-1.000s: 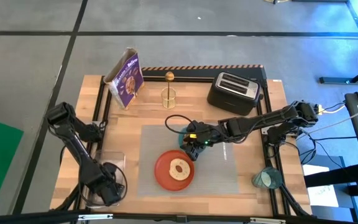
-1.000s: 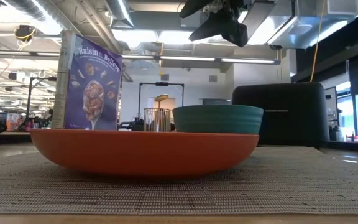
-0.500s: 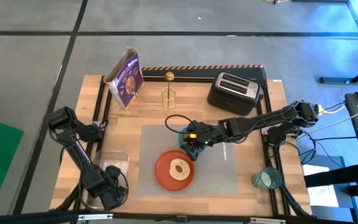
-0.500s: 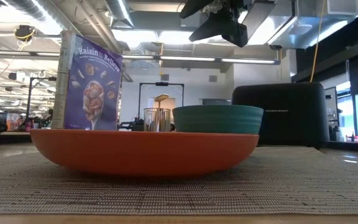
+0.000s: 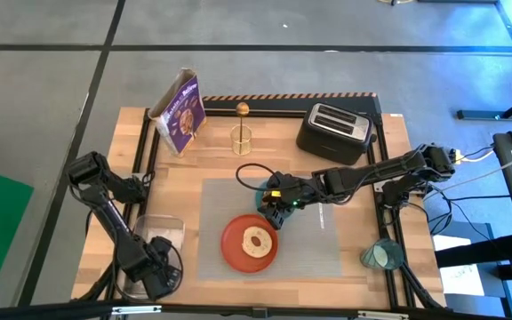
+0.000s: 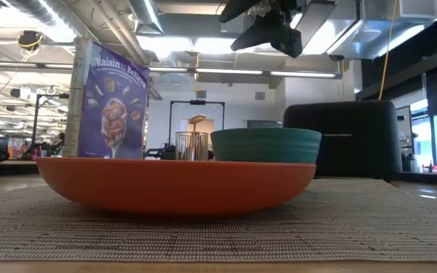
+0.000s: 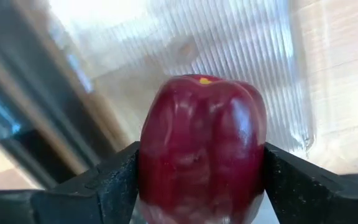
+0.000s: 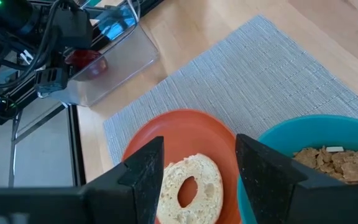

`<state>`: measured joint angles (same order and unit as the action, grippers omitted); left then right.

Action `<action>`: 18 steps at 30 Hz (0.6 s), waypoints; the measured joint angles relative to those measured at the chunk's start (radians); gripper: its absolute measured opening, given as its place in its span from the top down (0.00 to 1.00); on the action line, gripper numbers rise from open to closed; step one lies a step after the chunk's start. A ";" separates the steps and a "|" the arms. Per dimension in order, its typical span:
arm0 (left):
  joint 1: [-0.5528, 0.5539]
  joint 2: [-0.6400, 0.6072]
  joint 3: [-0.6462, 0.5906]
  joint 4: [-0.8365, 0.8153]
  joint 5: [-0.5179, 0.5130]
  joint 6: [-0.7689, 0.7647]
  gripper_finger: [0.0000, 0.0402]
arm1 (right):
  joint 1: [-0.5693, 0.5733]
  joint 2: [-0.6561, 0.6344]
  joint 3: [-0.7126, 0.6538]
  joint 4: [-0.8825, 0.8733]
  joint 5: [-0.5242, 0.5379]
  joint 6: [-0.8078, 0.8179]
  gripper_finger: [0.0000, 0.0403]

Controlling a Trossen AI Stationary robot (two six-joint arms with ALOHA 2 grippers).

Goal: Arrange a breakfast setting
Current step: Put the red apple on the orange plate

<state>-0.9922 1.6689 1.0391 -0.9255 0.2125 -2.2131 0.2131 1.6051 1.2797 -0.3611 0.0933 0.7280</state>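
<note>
A grey placemat [image 5: 309, 240] lies mid-table. On it stand an orange plate [image 5: 235, 249] bearing a bagel [image 5: 257, 240] and, at the plate's far side, a teal bowl [image 8: 316, 134] of cereal. My right gripper [image 8: 197, 171] hangs open above the bowl and plate, high above them in the low view [image 6: 268, 26]. My left gripper [image 5: 156, 269] is at the clear tub [image 5: 165, 233] near the near left corner, shut on a dark red fruit [image 7: 201, 143]. A teal cup [image 5: 382, 255] stands at the near right. A gold spoon [image 5: 242, 110] sticks up from a holder. My left gripper pinches the dark red fruit between its two fingers, one on each opposite side [image 7: 151, 168]. The fingers point down from above, over the tub's ribbed floor [image 7: 229, 43]. Whether the fruit rests on the tub's floor or hangs clear, I cannot tell.
A purple cereal box [image 5: 180, 111] stands at the far left and a black toaster [image 5: 333, 132] at the far right. A black cable [image 5: 247, 171] loops from my right arm, in the air over the placemat's far edge. A raised frame edges the table.
My left gripper, shut on the fruit, has shifted a little over the tub. My right arm has kept still.
</note>
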 joint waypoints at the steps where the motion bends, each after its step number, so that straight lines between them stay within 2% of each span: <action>1: 0.000 -0.006 0.005 -0.012 0.010 -0.001 0.28 | 0.000 0.000 0.000 0.000 0.000 0.000 0.53; 6: -0.001 -0.059 0.060 -0.081 0.021 -0.003 0.28 | 0.000 0.000 0.000 0.007 -0.007 0.000 0.53; 11: -0.001 -0.120 0.099 -0.153 -0.021 -0.003 0.28 | 0.000 0.000 0.000 0.052 -0.026 -0.001 0.53; 15: -0.001 -0.170 0.126 -0.160 -0.100 -0.003 0.28 | 0.000 0.000 0.000 0.117 -0.063 -0.001 0.53; 18: -0.001 -0.218 0.159 -0.160 -0.219 0.017 0.28 | 0.000 0.000 0.000 0.173 -0.103 0.000 0.52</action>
<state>-0.9936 1.4510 1.1983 -1.0859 -0.0068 -2.1964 0.2127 1.6051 1.2796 -0.1877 -0.0093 0.7279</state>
